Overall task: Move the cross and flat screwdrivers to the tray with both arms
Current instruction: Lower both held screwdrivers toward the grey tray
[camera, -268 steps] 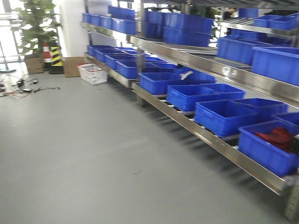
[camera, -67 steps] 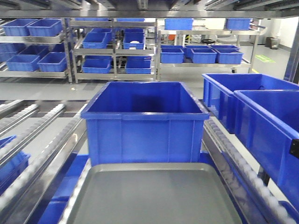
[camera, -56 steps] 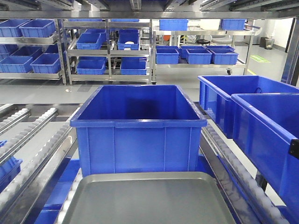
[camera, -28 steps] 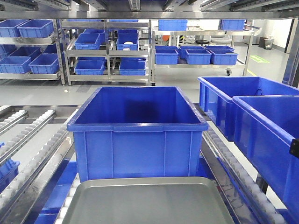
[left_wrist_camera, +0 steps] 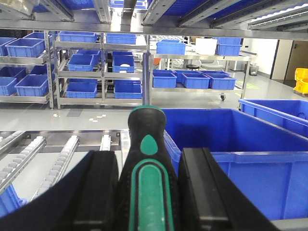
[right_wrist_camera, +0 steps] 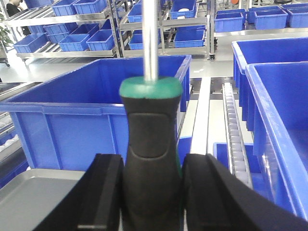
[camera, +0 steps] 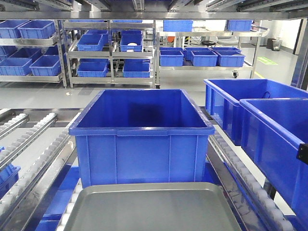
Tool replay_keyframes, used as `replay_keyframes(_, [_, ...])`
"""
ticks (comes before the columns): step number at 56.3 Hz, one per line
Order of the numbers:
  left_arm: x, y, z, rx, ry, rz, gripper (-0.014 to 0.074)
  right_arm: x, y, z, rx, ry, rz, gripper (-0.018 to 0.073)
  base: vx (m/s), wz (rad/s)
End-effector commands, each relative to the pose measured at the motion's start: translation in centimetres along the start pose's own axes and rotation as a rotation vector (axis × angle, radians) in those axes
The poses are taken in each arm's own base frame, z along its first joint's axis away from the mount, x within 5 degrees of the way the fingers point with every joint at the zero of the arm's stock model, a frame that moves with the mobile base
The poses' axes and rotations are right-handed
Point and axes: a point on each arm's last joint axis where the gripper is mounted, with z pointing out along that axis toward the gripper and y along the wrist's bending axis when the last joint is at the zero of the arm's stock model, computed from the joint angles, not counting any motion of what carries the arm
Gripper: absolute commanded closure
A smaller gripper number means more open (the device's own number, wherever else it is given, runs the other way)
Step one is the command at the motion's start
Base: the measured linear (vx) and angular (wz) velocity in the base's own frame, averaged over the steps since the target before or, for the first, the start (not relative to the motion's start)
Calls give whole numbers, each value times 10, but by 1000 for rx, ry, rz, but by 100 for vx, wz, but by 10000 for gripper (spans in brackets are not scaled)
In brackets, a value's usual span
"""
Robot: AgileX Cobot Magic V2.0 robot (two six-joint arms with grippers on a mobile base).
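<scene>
Left gripper (left_wrist_camera: 147, 192) clamps one screwdriver (left_wrist_camera: 147, 144) by its handle; right gripper (right_wrist_camera: 151, 192) clamps the other screwdriver (right_wrist_camera: 151, 125), shaft pointing far. We judge the carry is not done: the tray (camera: 154, 211) lies near, before a blue bin (camera: 142, 130). Next, move both forward over the tray. Only the wrist views show the tools.

Tall blue bin (camera: 142, 144) just behind tray (camera: 149, 211)

Bright overhead light, sharp, no blur.
</scene>
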Motion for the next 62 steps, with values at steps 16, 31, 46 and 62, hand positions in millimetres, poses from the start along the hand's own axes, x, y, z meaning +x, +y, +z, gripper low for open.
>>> replay_keyframes(16, [-18,-1,-2,9,-124,-10,597,-18,2,-6,-17,-116,24,568,0,0])
replay_keyframes(31, [-4,-11,12,112,46,-281,597,2,7,29,-66,93,166,568,0,0])
replay_keyframes(46, [33,-34,83,334,297,-462,597,40,44,101,-309,324,242,568,0,0])
replay_keyframes(62, [92,-69,139,476,449,-628,597,83,74,150,-388,458,296,568,0,0])
